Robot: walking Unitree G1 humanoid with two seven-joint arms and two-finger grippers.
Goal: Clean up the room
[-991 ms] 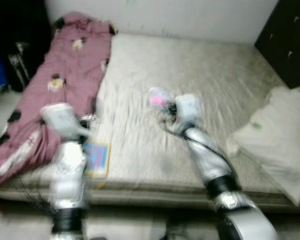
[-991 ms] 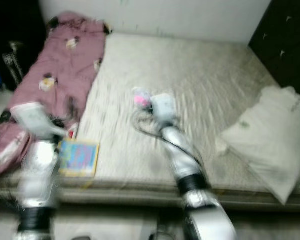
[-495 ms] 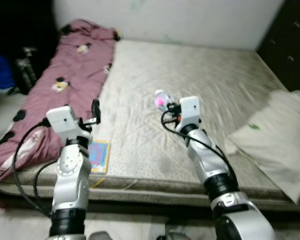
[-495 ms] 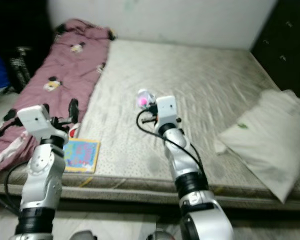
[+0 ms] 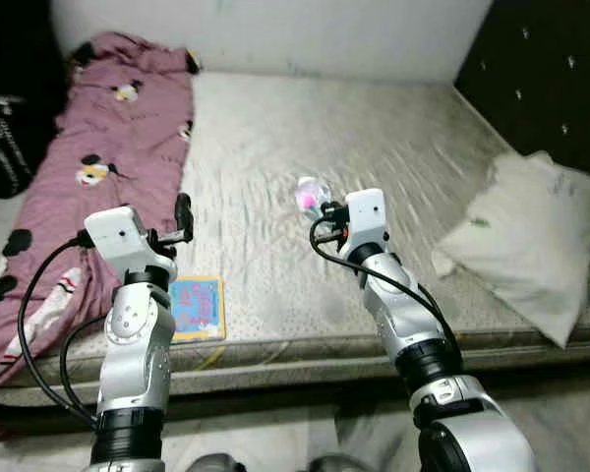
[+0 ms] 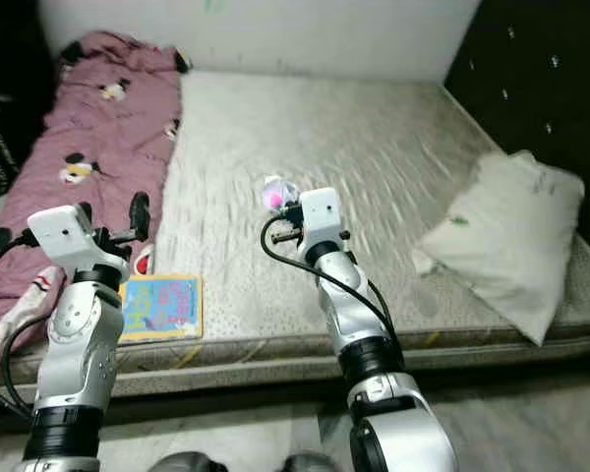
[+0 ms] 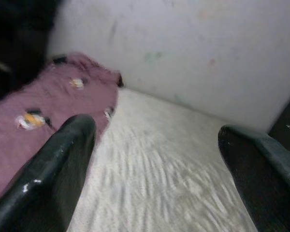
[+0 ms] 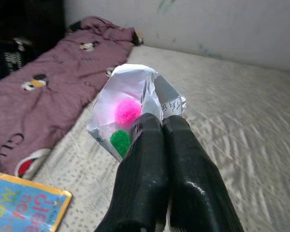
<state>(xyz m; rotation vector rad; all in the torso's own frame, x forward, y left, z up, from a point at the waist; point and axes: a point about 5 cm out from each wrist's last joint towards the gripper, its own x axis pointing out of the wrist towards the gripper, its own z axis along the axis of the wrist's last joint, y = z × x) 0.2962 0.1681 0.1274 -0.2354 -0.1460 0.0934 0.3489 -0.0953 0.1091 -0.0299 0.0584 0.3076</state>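
Observation:
My right gripper (image 8: 157,128) is shut on a clear plastic bag (image 8: 135,104) holding a pink and a green pom-pom, raised above the middle of the mattress (image 5: 393,157); the bag (image 5: 310,195) shows just left of the right wrist. My left gripper (image 7: 154,140) is open and holds nothing, held above the mattress's front left part, its fingers (image 5: 183,214) near the pink blanket (image 5: 98,147). A blue picture book (image 5: 197,307) lies flat at the mattress's front edge, below the left arm.
A white pillow (image 5: 526,236) leans at the right side of the mattress against a dark tufted headboard (image 5: 541,79). A black bag (image 5: 5,143) stands on the floor at far left. A white wall (image 5: 275,29) runs behind the bed.
The view has shifted and sharpened, so the camera moved. The right gripper still holds the bag; the left arm stays raised and open.

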